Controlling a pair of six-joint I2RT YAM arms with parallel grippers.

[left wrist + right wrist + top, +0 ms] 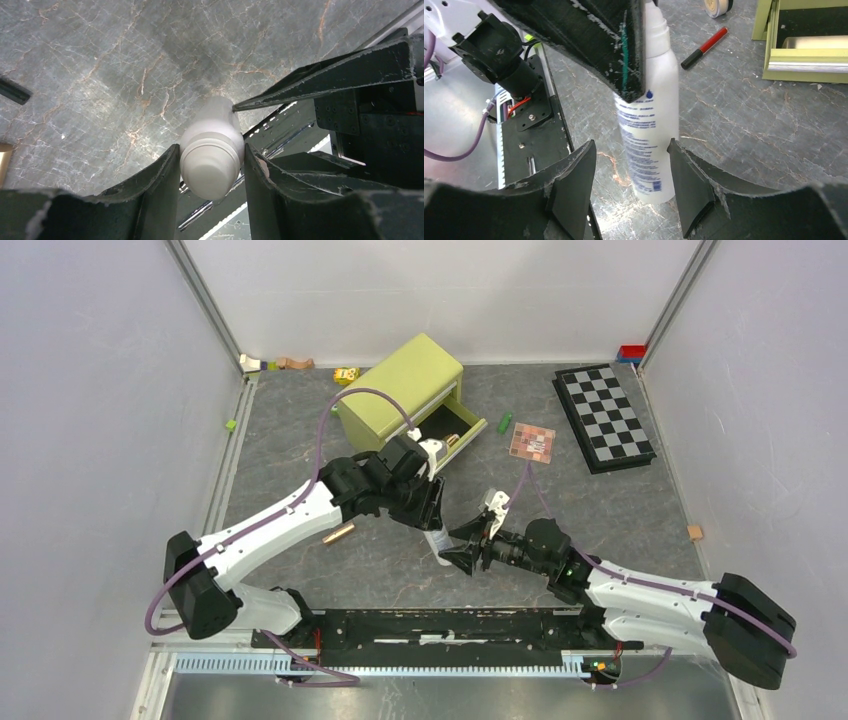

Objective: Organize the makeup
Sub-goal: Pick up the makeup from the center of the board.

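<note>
Mid-frame, left tool (211, 150) clamps the white plastic bottle (651, 125), right tool (630, 150) hangs unclenched around its body; left letting go early probably drops it, imo.

The bottle (438, 543) is recorded near the table's centre, gripped at its top between the fingers of the left gripper (210, 152). The right gripper (631, 146) is placed around its lower part, jaws standing apart. From the bottle, the drawer unit (400, 390) is located at 11 o'clock, its drawer (460, 428) drawn out towards 4 o'clock. The palette (531, 442) is noted at 1 o'clock, with the stick (505, 422) just beside it at 10 o'clock. The board (603, 417) lies behind the palette at 2 o'clock. The tube (338, 533) lies at 9 o'clock.
</note>
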